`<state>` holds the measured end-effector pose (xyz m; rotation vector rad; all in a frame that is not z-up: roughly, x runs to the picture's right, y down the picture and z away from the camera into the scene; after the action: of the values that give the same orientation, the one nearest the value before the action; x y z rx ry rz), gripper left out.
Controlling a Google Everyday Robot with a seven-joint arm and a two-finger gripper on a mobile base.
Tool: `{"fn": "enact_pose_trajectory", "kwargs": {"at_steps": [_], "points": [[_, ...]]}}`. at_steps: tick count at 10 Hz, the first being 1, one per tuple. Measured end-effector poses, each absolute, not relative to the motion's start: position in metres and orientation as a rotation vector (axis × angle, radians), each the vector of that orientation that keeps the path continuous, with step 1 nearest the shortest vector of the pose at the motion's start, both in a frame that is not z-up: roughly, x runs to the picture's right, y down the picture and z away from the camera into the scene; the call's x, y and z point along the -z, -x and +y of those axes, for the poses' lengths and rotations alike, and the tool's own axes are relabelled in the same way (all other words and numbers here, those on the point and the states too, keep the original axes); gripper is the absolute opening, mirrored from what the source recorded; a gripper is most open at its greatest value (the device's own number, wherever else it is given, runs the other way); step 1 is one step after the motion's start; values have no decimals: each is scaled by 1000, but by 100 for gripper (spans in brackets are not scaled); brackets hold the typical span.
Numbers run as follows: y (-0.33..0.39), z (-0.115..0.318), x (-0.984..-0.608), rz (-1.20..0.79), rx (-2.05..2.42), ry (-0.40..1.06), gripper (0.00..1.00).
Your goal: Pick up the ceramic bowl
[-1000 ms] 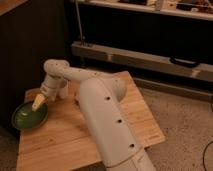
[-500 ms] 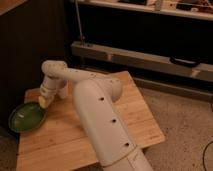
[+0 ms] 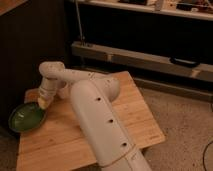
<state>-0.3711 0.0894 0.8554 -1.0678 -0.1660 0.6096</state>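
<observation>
The ceramic bowl [image 3: 25, 118] is shallow, round and glossy dark green. It is at the left edge of the wooden table [image 3: 65, 140], and its left part reaches out past that edge. My gripper [image 3: 44, 103], at the end of the white arm [image 3: 95, 115], sits on the bowl's right rim with its yellowish fingertips [image 3: 43, 104] partly open at the rim. The arm reaches from the lower middle of the view to the far left.
A dark cabinet wall [image 3: 30, 45] stands behind and left of the table. A metal shelf rail [image 3: 145, 57] runs along the back. Speckled floor [image 3: 185, 125] lies to the right of the table.
The bowl has shifted a little to the left and out over the table's left edge, with the gripper staying at its right rim. The arm has moved only slightly.
</observation>
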Motion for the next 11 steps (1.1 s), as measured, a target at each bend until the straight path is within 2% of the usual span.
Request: {"fn": "enact_pose_trajectory", "kwargs": {"at_steps": [1,5,11], "points": [[369,84,-851,-178,-608,1058,55],[368,64,-836,-210,-590,1043,56],[381,98,-869,-108,-527,1072,56]]}}
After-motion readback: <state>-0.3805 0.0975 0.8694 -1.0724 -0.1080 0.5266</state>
